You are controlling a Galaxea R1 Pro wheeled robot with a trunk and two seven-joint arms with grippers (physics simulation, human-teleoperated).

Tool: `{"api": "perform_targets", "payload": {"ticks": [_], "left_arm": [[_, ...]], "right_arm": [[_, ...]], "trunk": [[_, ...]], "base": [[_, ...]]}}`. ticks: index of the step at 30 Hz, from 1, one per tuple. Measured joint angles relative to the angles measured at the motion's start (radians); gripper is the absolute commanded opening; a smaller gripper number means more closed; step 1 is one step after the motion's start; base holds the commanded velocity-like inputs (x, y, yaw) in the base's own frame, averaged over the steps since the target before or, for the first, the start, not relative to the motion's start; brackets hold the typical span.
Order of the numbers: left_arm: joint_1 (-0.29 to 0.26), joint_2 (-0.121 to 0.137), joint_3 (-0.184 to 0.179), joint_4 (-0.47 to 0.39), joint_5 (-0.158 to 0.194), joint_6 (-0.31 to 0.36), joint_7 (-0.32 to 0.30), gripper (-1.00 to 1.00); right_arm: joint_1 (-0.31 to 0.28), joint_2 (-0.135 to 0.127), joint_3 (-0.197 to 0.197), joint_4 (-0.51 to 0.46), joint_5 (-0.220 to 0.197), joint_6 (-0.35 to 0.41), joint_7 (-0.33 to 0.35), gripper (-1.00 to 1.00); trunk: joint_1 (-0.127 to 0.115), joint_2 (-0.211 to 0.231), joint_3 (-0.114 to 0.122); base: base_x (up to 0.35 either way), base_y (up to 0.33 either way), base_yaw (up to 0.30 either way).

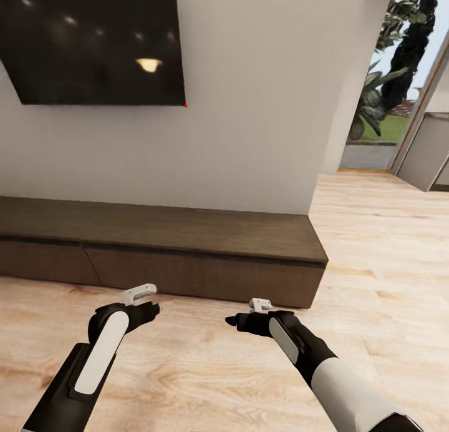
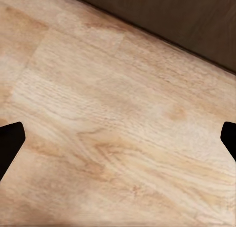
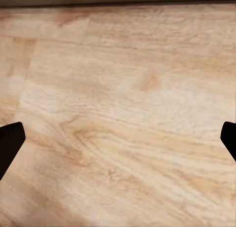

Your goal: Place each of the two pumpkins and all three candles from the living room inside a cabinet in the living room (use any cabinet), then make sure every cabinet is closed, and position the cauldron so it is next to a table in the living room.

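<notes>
Both jaws spread, one cabinet (image 1: 187,257)

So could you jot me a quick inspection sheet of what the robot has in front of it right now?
Surface: pale wood floor, bare where the arms hang.
Job's things: long dark-brown cabinet along the wall, drawer fronts all flush; no pumpkins, candles or cauldron seen.
Clutter: nothing seen.
Grippers: left gripper and right gripper held low over the floor, fingers spread, nothing between them.
Cables: nothing seen.
Surroundings: white wall with a dark screen; glass opening with plants on the right.
</notes>
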Motion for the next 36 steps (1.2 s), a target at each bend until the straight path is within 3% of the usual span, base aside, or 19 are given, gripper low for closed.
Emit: {"api": "perform_targets", "payload": {"ticks": [17,32,36], "left_arm": [[0.001,0.002,0.000,0.001,0.000,0.000,-0.001,1.00],[0.001,0.004,0.006,0.003,-0.001,0.000,-0.001,1.00],[0.001,0.005,0.013,0.004,-0.002,-0.001,-0.001,1.00]], "right_arm": [[0.000,0.000,0.005,0.000,0.000,0.000,-0.015,1.00],[0.000,0.000,0.006,0.000,0.000,0.000,-0.039,1.00],[0.000,0.000,0.006,0.000,-0.001,-0.001,-0.075,1.00]], "trunk": [[0.000,0.000,0.000],[0.000,0.000,0.000],[0.000,0.000,0.000]], "base": [[0.115,-0.001,0.274],[0.009,0.038,0.274],[0.000,0.001,0.274]]}}
